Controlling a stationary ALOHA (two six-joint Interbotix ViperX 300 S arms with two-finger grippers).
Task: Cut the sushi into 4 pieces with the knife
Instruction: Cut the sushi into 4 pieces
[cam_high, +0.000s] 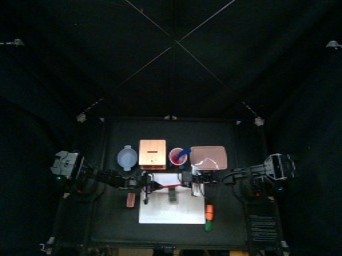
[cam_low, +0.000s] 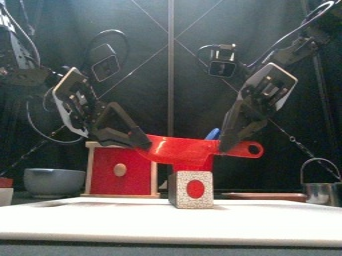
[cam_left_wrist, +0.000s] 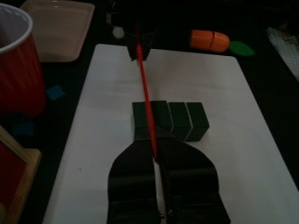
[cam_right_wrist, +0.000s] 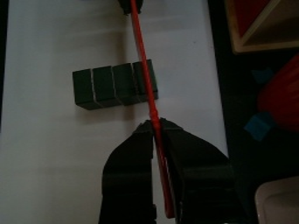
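The sushi roll (cam_left_wrist: 170, 121), a row of dark green blocks, lies across the white cutting board (cam_left_wrist: 222, 175); its red-dotted end (cam_low: 194, 188) faces the front. A red toy knife (cam_low: 187, 150) hangs level just above it, held at both ends. My left gripper (cam_left_wrist: 156, 162) is shut on one end and my right gripper (cam_right_wrist: 155, 127) on the other, handle end. Seen edge-on, the blade (cam_right_wrist: 142, 61) crosses the roll (cam_right_wrist: 111, 85) at a seam between one end block and the others. I cannot tell whether it touches.
Behind the board stand the wooden box (cam_low: 120, 170), the red cup (cam_left_wrist: 17, 61) with a blue knife (cam_low: 211, 133), and the pink tray (cam_high: 209, 157). A blue-grey bowl (cam_low: 54, 180) sits back left, a metal pot (cam_low: 321, 190) at right. Orange (cam_left_wrist: 211, 39) and green (cam_left_wrist: 239, 48) toys lie by the board's right edge.
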